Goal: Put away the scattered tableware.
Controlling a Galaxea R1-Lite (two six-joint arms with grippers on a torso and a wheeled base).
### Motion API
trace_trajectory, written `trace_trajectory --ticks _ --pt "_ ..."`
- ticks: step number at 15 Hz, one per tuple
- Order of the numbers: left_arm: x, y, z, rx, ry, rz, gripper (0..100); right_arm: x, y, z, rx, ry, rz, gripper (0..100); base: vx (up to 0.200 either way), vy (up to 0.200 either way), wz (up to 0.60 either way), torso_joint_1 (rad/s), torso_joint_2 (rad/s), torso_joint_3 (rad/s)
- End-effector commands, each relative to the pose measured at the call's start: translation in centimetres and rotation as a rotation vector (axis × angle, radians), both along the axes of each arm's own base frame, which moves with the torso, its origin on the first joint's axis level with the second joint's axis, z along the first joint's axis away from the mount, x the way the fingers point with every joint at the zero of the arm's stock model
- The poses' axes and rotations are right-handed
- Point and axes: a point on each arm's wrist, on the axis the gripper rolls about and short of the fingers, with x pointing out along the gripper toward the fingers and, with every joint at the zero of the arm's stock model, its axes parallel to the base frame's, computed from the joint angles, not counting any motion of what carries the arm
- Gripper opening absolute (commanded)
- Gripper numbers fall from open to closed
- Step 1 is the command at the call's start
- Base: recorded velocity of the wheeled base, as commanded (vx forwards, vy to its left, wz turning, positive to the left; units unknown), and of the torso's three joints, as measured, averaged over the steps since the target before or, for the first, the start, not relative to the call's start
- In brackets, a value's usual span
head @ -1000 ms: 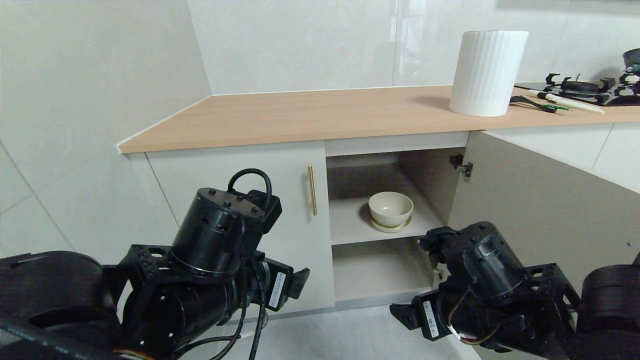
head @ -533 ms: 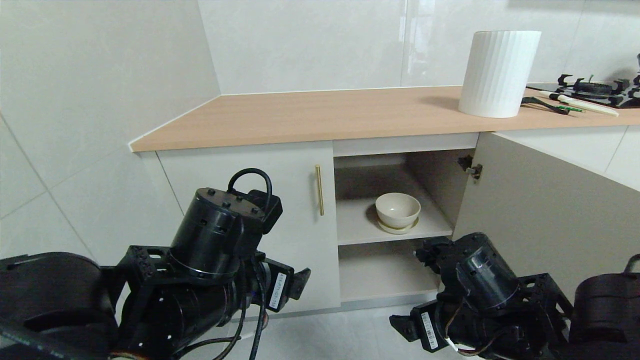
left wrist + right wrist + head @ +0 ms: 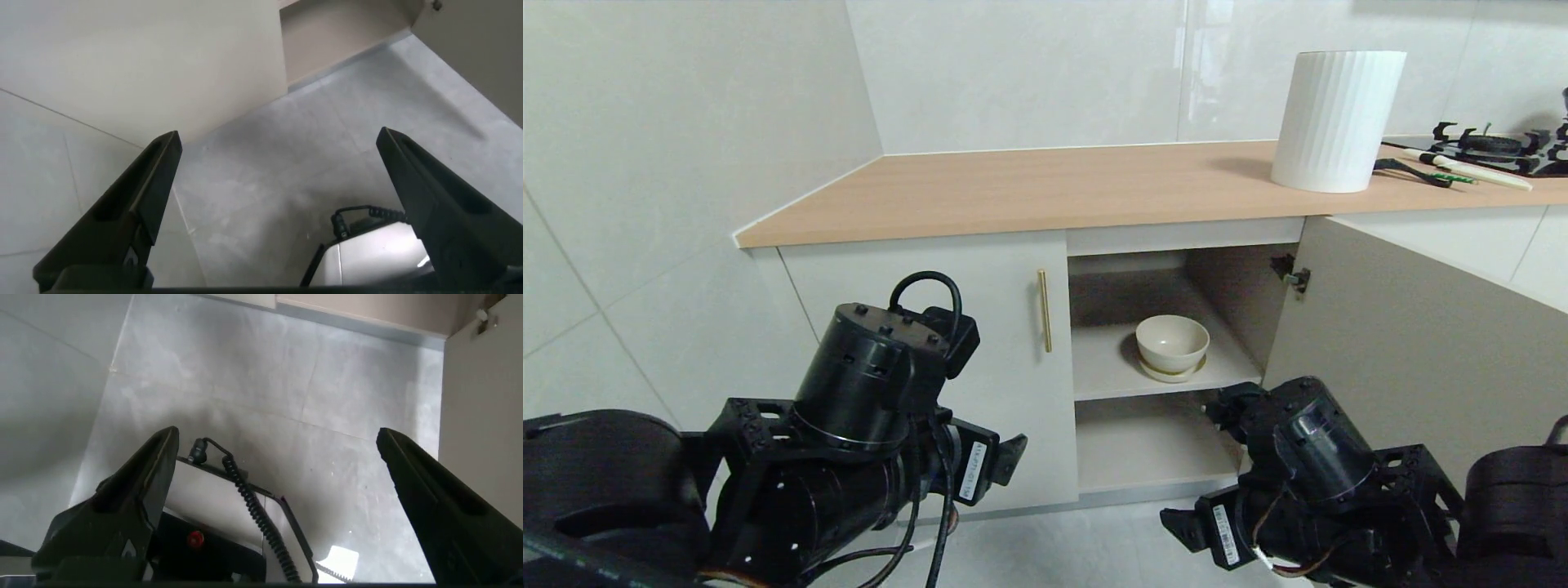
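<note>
Matte black left arm [image 3: 768,490] with a screw-studded cylindrical housing [image 3: 866,384], looped black cable [image 3: 927,282] and white barcode sticker [image 3: 970,475]; the left end effector [image 3: 278,137] has black wedge fingers [image 3: 131,204].

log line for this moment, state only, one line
bowl: on saucer, upper cabinet shelf | cabinet door: open | left gripper: open, empty, over floor | right gripper: open, empty, over floor
</note>
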Motion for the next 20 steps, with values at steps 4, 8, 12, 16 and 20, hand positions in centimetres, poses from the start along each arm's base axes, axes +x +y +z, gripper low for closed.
trace_trajectory --ticks 4,8,12,16,20 --pt "0.01 -0.01 -0.05 0.002 0.001 0.001 100 -0.05 -0.13 -0.13 -0.005 0.003 -0.001 100 0.000 -0.200 0.00 0.008 0.00 0.000" --pt "-0.06 0.05 -0.13 0.004 0.003 -0.001 100 -0.07 -0.15 -0.16 -0.007 0.004 -0.002 100 0.000 -0.150 0.00 -0.001 0.00 -0.001" --pt "-0.02 0.02 -0.13 0.004 0.003 -0.001 100 -0.05 -0.13 -0.25 -0.010 0.005 -0.001 100 0.000 0.000 0.15 0.002 0.00 0.001" --pt "-0.04 0.03 -0.09 0.003 0.002 -0.001 100 -0.09 -0.12 -0.28 -0.012 0.006 -0.001 100 0.000 0.000 0.30 0.000 0.00 0.001" --pt "-0.02 0.02 -0.13 0.004 0.003 -0.001 100 -0.20 -0.22 -0.40 -0.015 0.009 0.000 100 0.000 0.000 0.00 0.000 0.00 0.000"
